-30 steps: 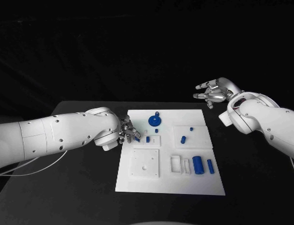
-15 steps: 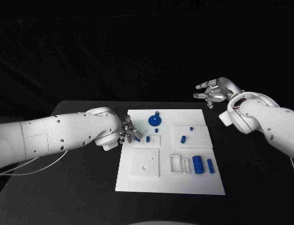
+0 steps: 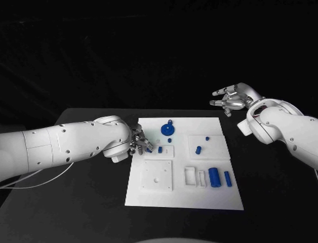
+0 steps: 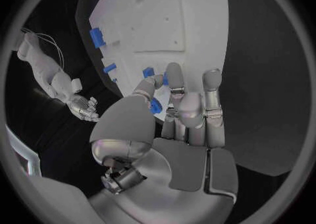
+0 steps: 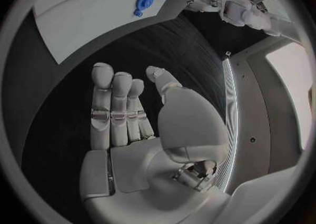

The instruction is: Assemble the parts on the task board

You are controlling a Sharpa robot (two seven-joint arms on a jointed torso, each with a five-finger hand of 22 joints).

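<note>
Two blue cylinders (image 3: 220, 177) near task board (image 3: 185, 197) edge, unobstructed.

The white task board (image 3: 184, 197) lies flat mid-table, long side running away from the robot. On it are a blue disc with a knob (image 3: 167, 129) at the far end, a small blue peg (image 3: 198, 150) mid-board, and two blue cylinders (image 3: 214, 177) lying side by side near the right edge.

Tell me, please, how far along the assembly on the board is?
Early, it seems. The left hand is at the board's left edge, pinching a small blue part. Loose parts still lie there: a round piece, a peg and two cylinders. The right hand is off the board, holding nothing.
</note>
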